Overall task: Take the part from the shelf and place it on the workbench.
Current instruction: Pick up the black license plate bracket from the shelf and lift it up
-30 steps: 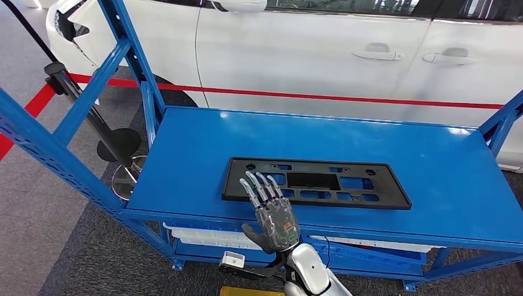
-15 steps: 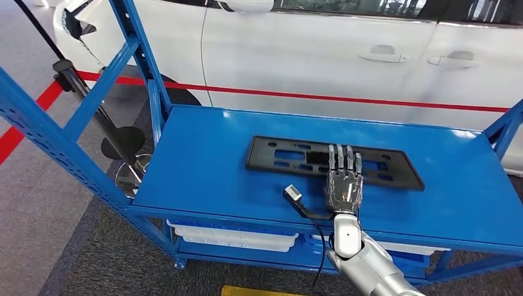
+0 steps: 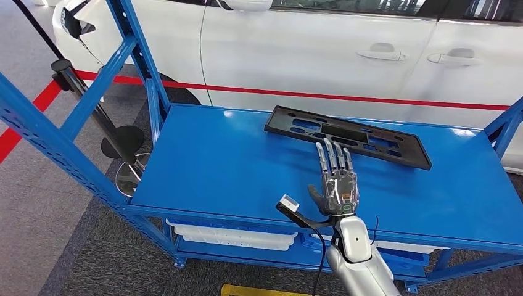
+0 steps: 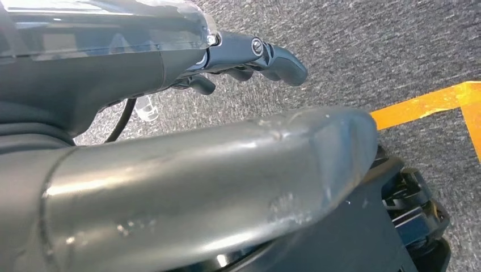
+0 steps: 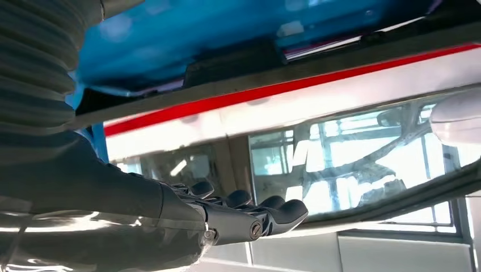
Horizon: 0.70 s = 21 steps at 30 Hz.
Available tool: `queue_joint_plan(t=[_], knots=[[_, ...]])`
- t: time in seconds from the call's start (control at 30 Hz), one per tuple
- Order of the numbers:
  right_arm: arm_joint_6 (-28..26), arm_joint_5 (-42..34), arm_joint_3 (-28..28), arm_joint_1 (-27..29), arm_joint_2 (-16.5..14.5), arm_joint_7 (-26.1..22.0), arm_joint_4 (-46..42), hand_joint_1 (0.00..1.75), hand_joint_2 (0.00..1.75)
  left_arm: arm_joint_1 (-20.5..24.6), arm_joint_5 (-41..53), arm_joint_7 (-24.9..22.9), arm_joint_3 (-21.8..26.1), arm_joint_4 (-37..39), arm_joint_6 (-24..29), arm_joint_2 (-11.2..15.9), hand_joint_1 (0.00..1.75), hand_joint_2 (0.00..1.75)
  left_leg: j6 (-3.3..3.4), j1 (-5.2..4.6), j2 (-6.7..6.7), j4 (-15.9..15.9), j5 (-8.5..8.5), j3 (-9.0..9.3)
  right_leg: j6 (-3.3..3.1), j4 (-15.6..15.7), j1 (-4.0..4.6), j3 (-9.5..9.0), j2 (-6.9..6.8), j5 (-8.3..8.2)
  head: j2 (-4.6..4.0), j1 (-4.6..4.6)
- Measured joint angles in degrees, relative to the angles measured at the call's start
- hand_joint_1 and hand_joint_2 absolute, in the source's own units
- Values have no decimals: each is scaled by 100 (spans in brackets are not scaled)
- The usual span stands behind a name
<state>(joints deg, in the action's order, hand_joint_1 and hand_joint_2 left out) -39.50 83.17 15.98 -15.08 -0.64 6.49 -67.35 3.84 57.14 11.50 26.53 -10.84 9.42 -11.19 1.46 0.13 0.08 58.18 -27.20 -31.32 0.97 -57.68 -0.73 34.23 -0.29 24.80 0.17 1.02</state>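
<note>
The part (image 3: 347,135), a long black plastic plate with cut-outs, lies near the far edge of the blue shelf top (image 3: 216,160), slightly skewed. My right hand (image 3: 335,180) hovers flat over the blue surface with straight, spread fingers pointing at the part; the fingertips (image 3: 333,148) stop just short of its near edge and hold nothing. The right wrist view has the same hand (image 5: 244,218) with fingers stretched out below the blue surface and the dark part (image 5: 227,67). My left hand (image 4: 249,56) hangs over grey carpet, fingers loose and empty.
A white car (image 3: 321,49) stands close behind the shelf. Blue uprights rise at the left (image 3: 43,142) and far right (image 3: 506,126). A black stanchion (image 3: 92,111) leans left of the shelf. White bins (image 3: 231,237) sit on the lower level. A yellow floor line (image 4: 425,105) crosses the carpet.
Half a second ago my right hand hovered over the part at mid-shelf. Now the part has slid back towards the car and the hand is no longer over it, slightly nearer me.
</note>
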Motion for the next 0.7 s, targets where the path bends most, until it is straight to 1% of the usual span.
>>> queue_joint_plan(t=[0.07, 0.2, 0.23, 0.27, 0.3, 0.47, 0.57, 0.7], knots=[[40, -500, 12, 67, -57, -287, -117, 0, 175, 1, -5, 33, 28, 0, 5, 0, 0, 0, 0, 0, 1, 0, 0, -1, 0, 0, 0, 0, 0, 0, 0, -1], [319, -2346, 144, 250, -132, -1216, -561, 0, 175, -23, -49, 149, 110, 0, 25, 1, 0, 0, -1, 0, 1, 0, 0, -4, -1, -1, 0, 3, 0, 1, -1, 0], [380, -2635, 186, 297, -148, -1363, -700, 0, 175, -33, -56, 169, 128, 0, 29, 2, 0, 0, -1, 0, 1, 0, 0, -5, -1, -1, 0, 4, 1, 1, -1, 0], [419, -2739, 227, 336, -157, -1420, -833, 0, 175, -41, -55, 183, 146, 0, 33, 2, 0, 0, -1, 0, 1, 0, 0, -6, -1, -1, -1, 6, 2, 1, -1, 0], [443, -2685, 268, 365, -162, -1400, -956, 0, 175, -47, -44, 187, 166, 0, 36, 3, 0, 0, -1, 0, 2, 0, 0, -6, -1, -1, 0, 7, 2, 1, -1, 0], [516, -1693, 363, 360, -158, -893, -1185, 0, 175, -46, 58, 156, 212, 0, 26, 7, 0, 0, -1, 0, 1, 0, 0, -7, -1, -1, -1, 7, 1, 1, 0, 0], [580, -1175, 391, 253, -142, -644, -1036, 0, 175, -20, 116, 131, 214, 0, -1, 7, 0, 0, -3, 0, 3, 0, 2, -7, -3, -1, -1, 8, 3, -2, 0, 0], [597, -485, 481, 84, -120, -337, -619, 0, 175, 37, 190, 107, 214, 0, -55, 5, 0, 0, -7, 0, 3, 1, 7, -8, -4, -1, -1, 7, 1, -4, -1, 0]])
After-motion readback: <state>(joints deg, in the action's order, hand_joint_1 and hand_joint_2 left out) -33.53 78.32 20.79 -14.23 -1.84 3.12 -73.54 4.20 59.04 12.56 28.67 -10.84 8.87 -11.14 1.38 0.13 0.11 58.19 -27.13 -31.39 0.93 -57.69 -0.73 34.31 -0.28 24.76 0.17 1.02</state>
